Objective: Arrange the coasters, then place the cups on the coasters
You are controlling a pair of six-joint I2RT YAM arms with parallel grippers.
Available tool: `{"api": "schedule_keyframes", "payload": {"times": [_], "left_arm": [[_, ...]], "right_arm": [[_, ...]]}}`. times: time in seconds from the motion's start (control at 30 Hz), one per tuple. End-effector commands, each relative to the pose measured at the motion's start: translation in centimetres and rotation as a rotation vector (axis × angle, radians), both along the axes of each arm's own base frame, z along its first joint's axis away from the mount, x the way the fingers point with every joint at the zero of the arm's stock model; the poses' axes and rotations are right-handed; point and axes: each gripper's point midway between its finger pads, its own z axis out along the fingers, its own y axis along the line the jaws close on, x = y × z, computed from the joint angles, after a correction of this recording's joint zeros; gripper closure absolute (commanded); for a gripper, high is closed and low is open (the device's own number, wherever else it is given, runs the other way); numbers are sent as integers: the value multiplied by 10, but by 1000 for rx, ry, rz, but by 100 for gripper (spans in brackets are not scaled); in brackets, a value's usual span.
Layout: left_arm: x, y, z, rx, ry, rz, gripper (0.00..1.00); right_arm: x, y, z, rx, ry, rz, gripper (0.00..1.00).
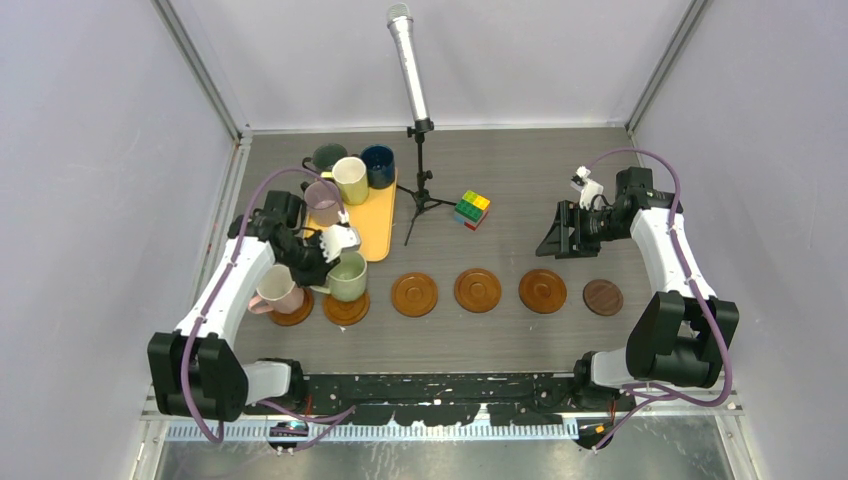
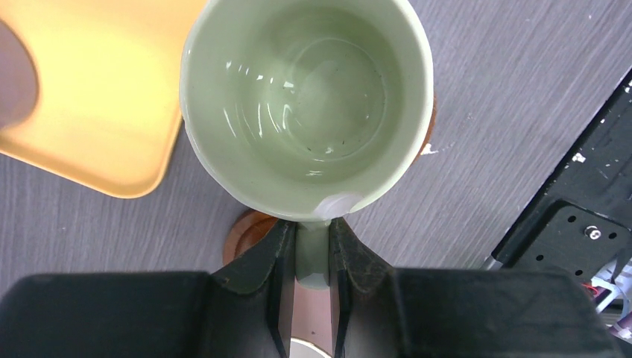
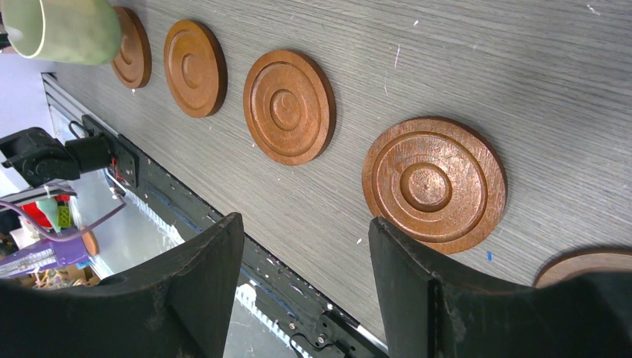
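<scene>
booth: pale walls, grey wood-grain surface

surface (image 1: 520, 170) is grey wood-grain laminate, matte, w/ faint scuffs. plain pale lavender-grey walls (image 1: 100, 150) box it in left, back & right. alu frame posts (image 1: 207, 75) run up both back corners. mic (image 1: 408, 60) on black tripod (image 1: 424, 195) stands back centre. black rail (image 1: 450, 385) along near edge, bare metal sheet (image 1: 450, 462) below it. light even, shadows soft.

Seen left of centre on the grey wood-grain table (image 1: 520, 170) an orange-yellow tray (image 1: 376, 230), at upper centre a silver microphone (image 1: 410, 70) on a black tripod stand (image 1: 421, 190), and just right of it a multicoloured cube (image 1: 472, 209).
</scene>
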Motion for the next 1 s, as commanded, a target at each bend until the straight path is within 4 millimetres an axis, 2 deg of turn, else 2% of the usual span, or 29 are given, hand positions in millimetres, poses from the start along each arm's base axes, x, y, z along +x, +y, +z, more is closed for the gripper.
{"api": "schedule_keyframes", "payload": {"times": [0.0,0.27,0.57,0.9,0.97], "left_arm": [[-4,-4,13,-30,-50,-22,100],[-13,2,3,0,-30,-11,100],[-14,0,-4,-11,-30,8,100],[-24,2,-13,1,4,4,100],[-26,5,-14,19,13,3,93]], "right_arm": [[1,1,9,8,-52,4,33],[1,1,9,10,-49,3,33],[1,1,9,11,-47,3,33],[2,1,9,13,-48,3,33],[1,1,9,12,-47,3,33]]}}
